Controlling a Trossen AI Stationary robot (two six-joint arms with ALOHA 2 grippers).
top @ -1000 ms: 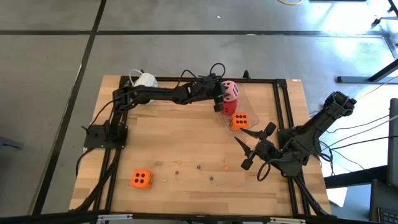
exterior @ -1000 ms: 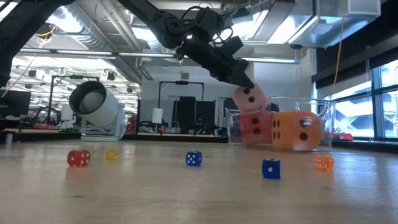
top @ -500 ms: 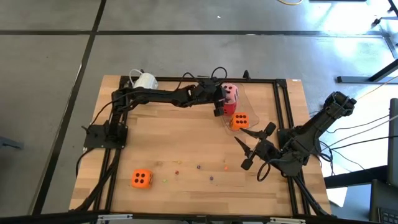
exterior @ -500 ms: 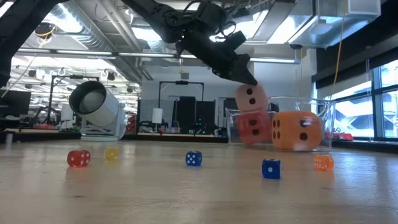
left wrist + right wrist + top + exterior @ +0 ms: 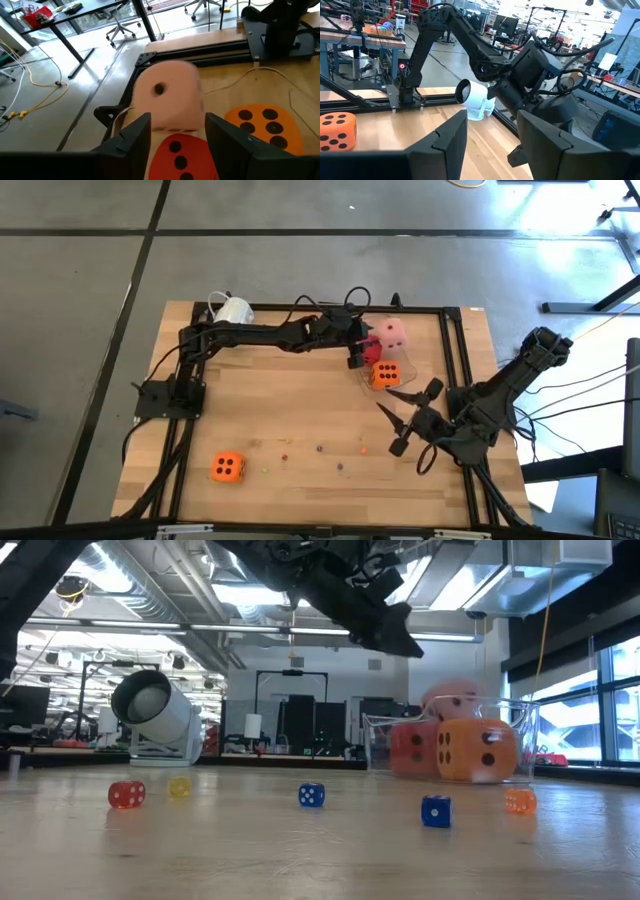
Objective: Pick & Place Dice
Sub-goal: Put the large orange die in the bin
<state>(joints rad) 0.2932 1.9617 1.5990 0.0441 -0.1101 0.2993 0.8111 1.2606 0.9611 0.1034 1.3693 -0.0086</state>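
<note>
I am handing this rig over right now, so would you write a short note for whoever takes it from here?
Left gripper: open, empty, raised beside the clear container.
Right gripper: open, waiting near the table's right edge.
Pink die: released, at the container's far side.
Red die and one orange die: in the container.
Second orange die: loose on the table, front left.
Left to do: place that one.

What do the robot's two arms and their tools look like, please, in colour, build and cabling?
Both arms are dark, nearly black, built of slim jointed links on black bases. Loose black cables loop above the left arm's wrist by the left tool. The right tool has two flat, tapering dark fingers, with cable looping below it. No markings can be made out.
</note>
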